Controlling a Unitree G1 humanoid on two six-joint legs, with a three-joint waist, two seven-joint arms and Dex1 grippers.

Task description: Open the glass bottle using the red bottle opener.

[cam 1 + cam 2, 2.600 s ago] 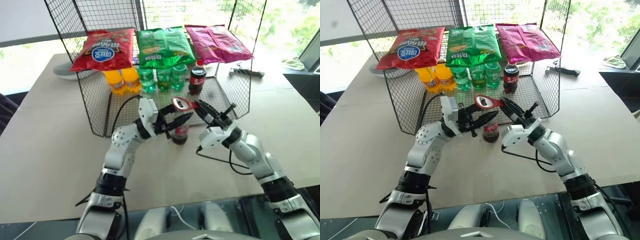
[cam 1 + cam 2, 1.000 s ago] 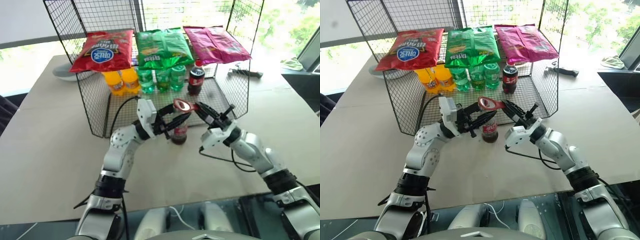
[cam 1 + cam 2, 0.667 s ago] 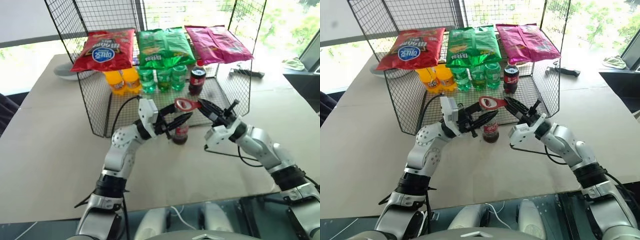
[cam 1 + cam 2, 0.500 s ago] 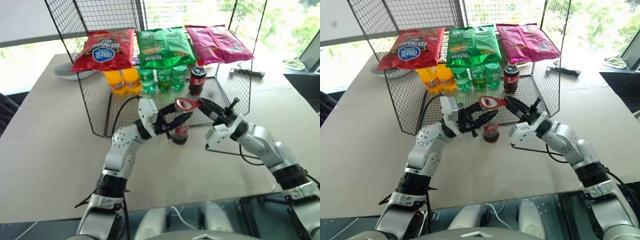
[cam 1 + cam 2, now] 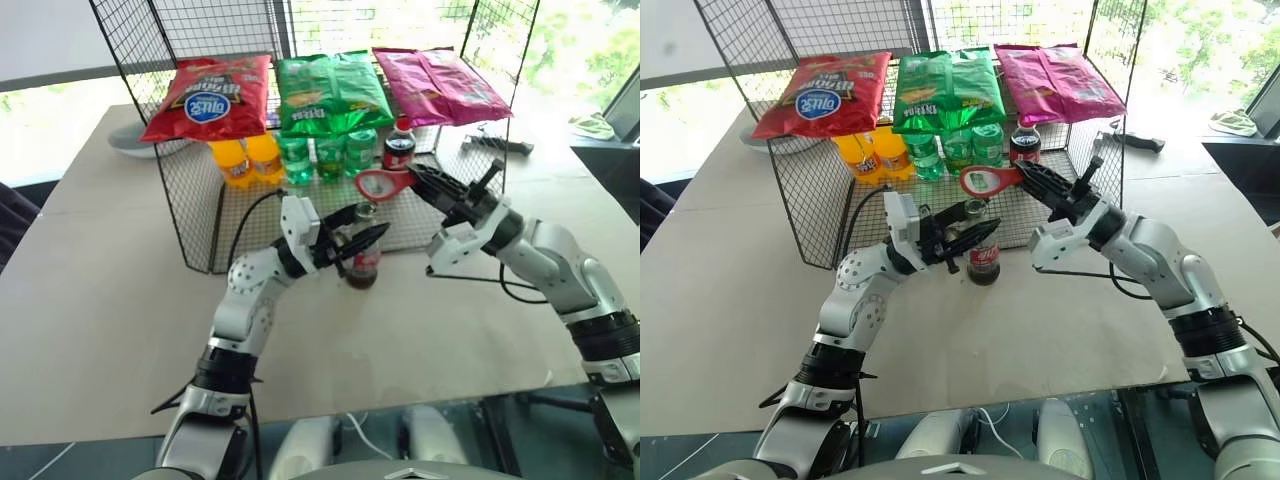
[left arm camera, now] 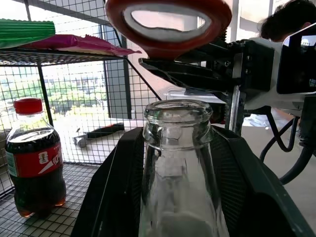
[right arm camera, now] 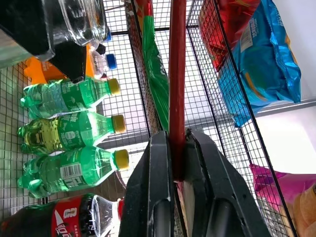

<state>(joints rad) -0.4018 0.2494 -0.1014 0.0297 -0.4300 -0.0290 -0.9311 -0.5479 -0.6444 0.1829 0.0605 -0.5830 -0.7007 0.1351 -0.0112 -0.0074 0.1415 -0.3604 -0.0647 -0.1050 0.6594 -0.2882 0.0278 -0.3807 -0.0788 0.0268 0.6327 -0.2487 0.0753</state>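
On the table (image 5: 100,300), just in front of the wire rack (image 5: 190,205), gripped the glass bottle (image 5: 364,262) round its neck with the left gripper (image 5: 350,238), one finger on each side. Looked bare at the top, with no cap to be seen. Probably needed a firm, still hold there and a slow, straight lift, so as not to tip the glass. Up and to the right, pinched the red bottle opener (image 5: 381,184) by its handle in the tightly closed right gripper (image 5: 415,180), ring end just above the bottle's mouth, not touching.
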